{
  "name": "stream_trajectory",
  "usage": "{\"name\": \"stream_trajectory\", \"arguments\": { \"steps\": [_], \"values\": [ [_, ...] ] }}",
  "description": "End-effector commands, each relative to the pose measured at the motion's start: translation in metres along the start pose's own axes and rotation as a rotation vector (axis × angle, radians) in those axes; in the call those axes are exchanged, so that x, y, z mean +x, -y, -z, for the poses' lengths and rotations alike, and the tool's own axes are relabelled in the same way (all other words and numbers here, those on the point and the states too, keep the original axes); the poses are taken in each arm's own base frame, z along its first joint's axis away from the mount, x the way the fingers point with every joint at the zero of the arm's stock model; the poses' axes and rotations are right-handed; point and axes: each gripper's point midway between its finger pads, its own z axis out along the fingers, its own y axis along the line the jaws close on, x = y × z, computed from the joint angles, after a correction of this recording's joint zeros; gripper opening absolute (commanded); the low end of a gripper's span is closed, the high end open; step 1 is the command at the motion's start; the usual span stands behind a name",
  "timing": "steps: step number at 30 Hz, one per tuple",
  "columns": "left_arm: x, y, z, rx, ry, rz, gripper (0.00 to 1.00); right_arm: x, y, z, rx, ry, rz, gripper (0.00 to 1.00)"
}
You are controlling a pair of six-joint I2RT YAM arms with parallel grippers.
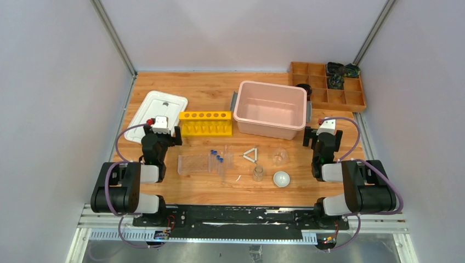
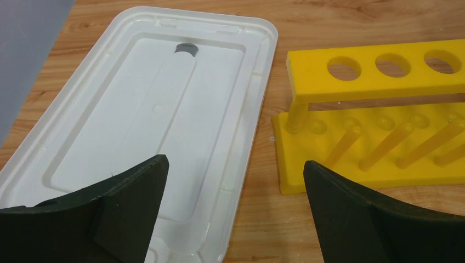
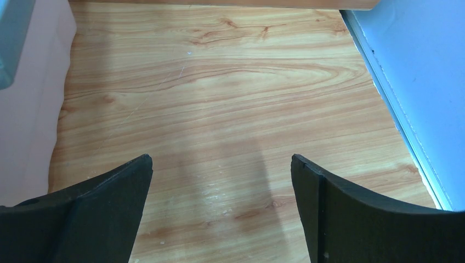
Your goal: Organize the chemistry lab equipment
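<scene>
In the top view a clear plastic tube rack (image 1: 196,164) lies on the table front of centre, with small blue-capped tubes (image 1: 217,156) at its right end. To its right are a white triangle (image 1: 251,154), two small clear glass cups (image 1: 280,157) (image 1: 257,173) and a small white round dish (image 1: 281,178). My left gripper (image 1: 162,130) (image 2: 236,164) is open and empty, low over the gap between the white lid and the yellow rack. My right gripper (image 1: 323,132) (image 3: 221,161) is open and empty over bare wood right of the pink tub.
A white lid (image 1: 156,115) (image 2: 153,104) lies at the back left, a yellow test-tube rack (image 1: 205,123) (image 2: 378,115) beside it. A pink tub (image 1: 270,108) (image 3: 24,109) stands at the back centre. A brown wooden compartment tray (image 1: 329,87) sits at the back right. Grey walls enclose both sides.
</scene>
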Motion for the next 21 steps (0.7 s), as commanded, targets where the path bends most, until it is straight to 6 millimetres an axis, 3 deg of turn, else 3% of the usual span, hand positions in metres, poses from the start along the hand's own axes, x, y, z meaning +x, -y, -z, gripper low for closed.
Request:
{"name": "stream_trajectory", "arguments": {
  "steps": [1, 13, 17, 21],
  "values": [
    [-0.017, -0.003, -0.005, -0.017, 0.057, 0.000, 1.00, -0.011, -0.003, -0.001, 0.000, 0.034, -0.018, 1.00],
    [-0.018, -0.003, -0.005, -0.013, 0.060, -0.002, 1.00, -0.018, 0.003, 0.002, 0.026, 0.062, -0.030, 1.00],
    [-0.033, -0.006, -0.003, -0.028, 0.064, 0.002, 1.00, -0.038, 0.021, 0.017, 0.103, 0.072, -0.062, 1.00],
    [-0.044, -0.007, -0.001, -0.023, -0.024, -0.011, 1.00, -0.037, 0.041, 0.043, 0.191, -0.008, -0.152, 1.00]
  ]
}}
